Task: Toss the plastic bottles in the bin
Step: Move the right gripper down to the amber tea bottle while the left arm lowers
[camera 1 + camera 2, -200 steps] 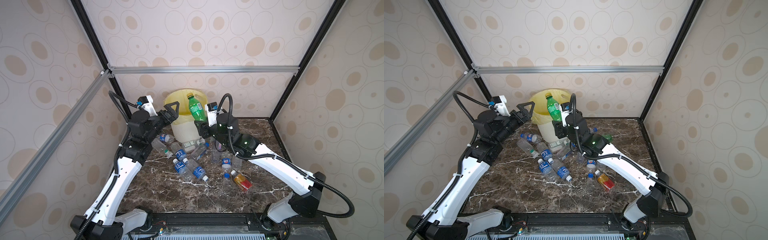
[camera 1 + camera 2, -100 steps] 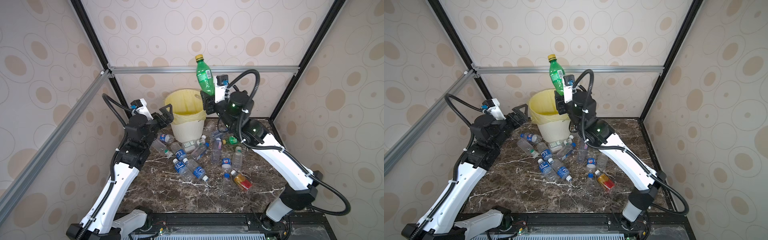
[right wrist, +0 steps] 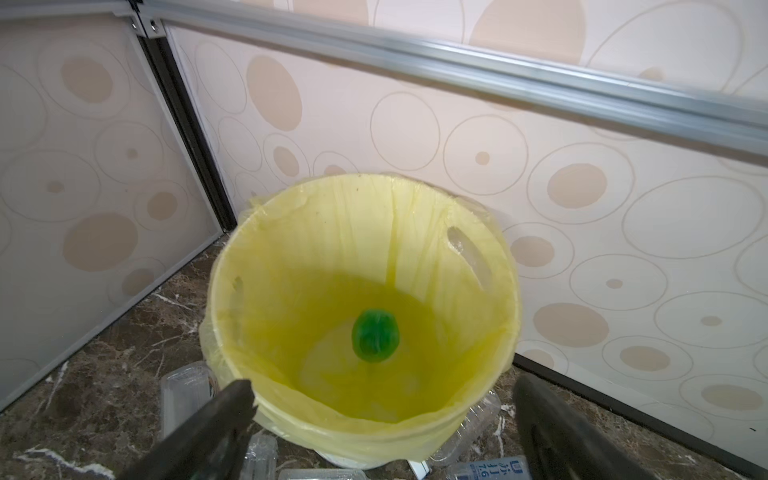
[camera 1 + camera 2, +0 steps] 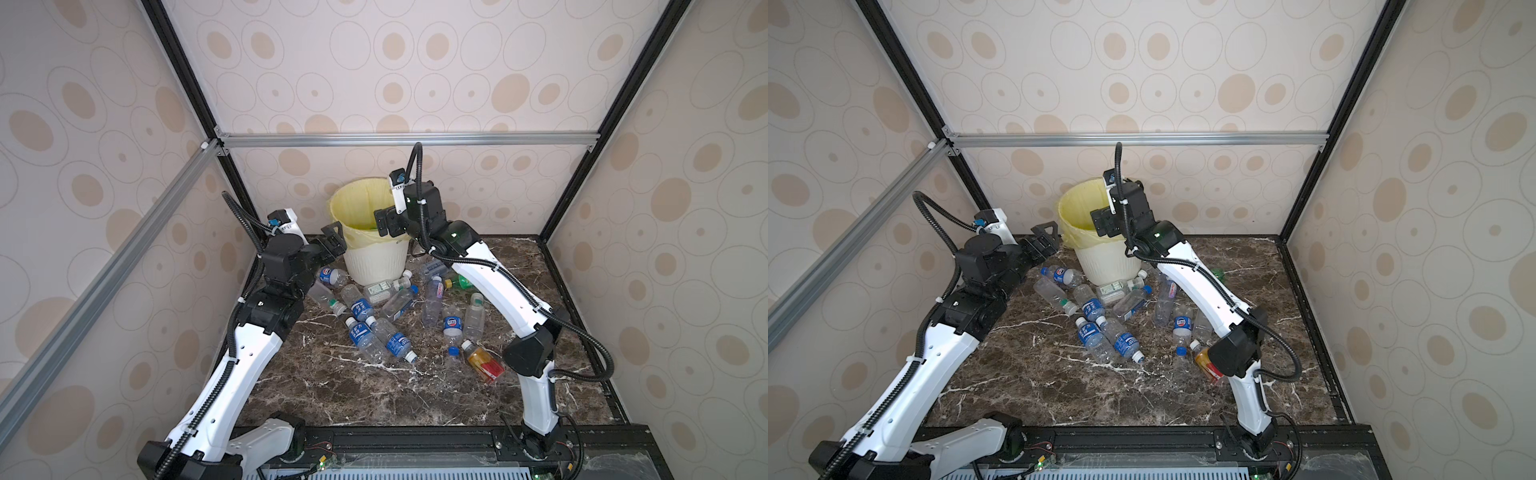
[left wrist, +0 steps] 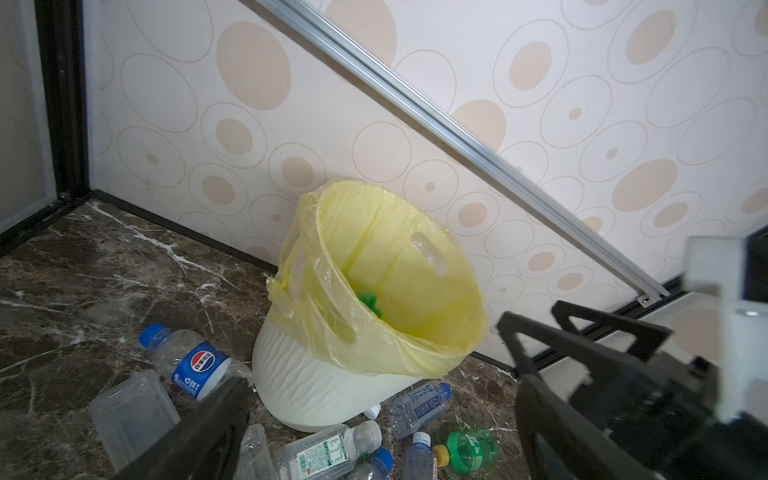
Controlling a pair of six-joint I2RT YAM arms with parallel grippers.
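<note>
The right gripper (image 3: 384, 384) hangs over the mouth of the bin (image 3: 505, 291), jaws spread wide with nothing between them. Straight below, a green bottle (image 3: 376, 334) is falling into the yellow liner (image 3: 332, 216) (seen end-on and slightly blurred). The left gripper (image 4: 332, 237) is also wide open and empty, poised just beside the bin's rim on the left in both top views.

The other plastic bottles (image 4: 359, 332) lie scattered on the marble table (image 4: 332, 395) in front of the bin. A Pepsi-labelled bottle (image 5: 195, 365) lies right by its base and a second green bottle (image 5: 471, 451) lies near it. The amber bottle (image 4: 484, 363) is well apart from the bin, toward the front. The right arm (image 4: 494, 286) stretches over the right side of the scatter, and its elbow partly hides the amber bottle in a top view.
</note>
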